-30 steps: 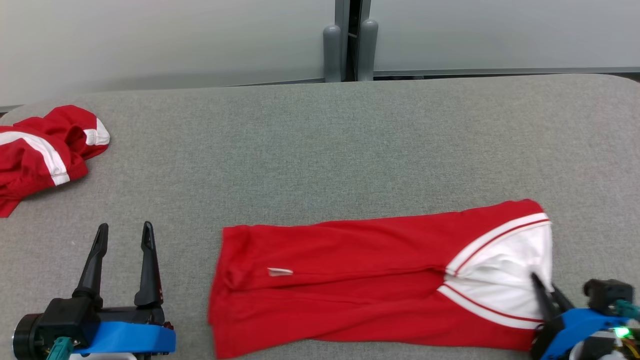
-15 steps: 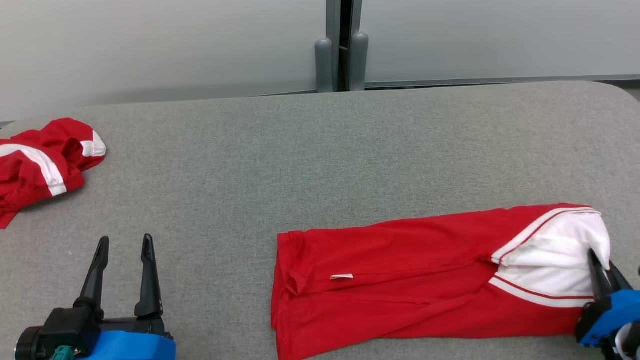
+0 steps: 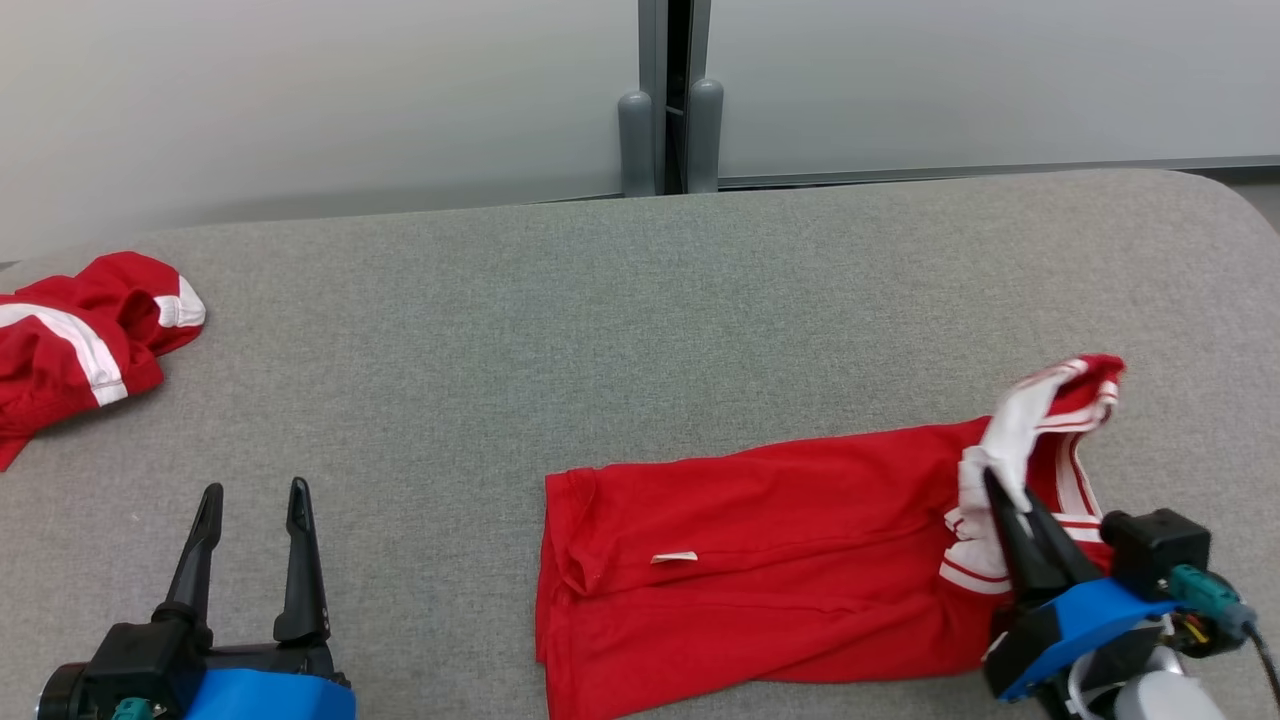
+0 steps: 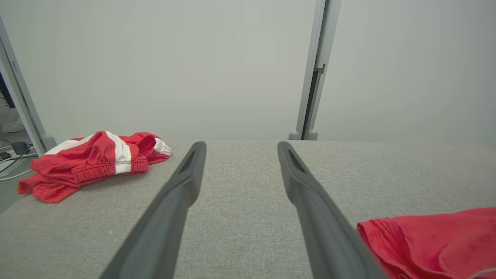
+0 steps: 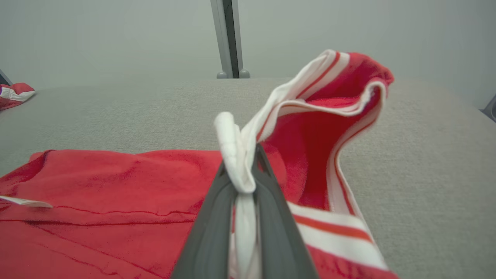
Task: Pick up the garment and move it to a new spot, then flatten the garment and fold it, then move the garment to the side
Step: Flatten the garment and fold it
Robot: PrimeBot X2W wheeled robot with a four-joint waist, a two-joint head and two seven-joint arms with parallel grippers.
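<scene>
The garment [image 3: 760,560] is a red piece with a white and red-striped end, lying lengthwise on the grey table at the lower right. My right gripper [image 3: 1003,492] is shut on the white end and holds it lifted above the table, so the striped band [image 5: 341,100] curls up and over. The pinched white cloth [image 5: 240,166] sits between the two fingers in the right wrist view. My left gripper [image 3: 250,492] stands open at the lower left, apart from the garment, with nothing between its fingers [image 4: 182,186]. The garment's red hem [image 4: 426,240] shows at that view's lower right.
A second red and white garment [image 3: 80,345] lies crumpled at the table's far left edge [image 4: 89,162]. A wall with a grey post [image 3: 665,100] stands behind the table [image 3: 600,320]. The table's rounded right corner [image 3: 1230,200] is near the lifted end.
My right gripper has lifted the garment's white end and carried it back toward the left, folding it over. The head camera has shifted. The left gripper has stayed still.
</scene>
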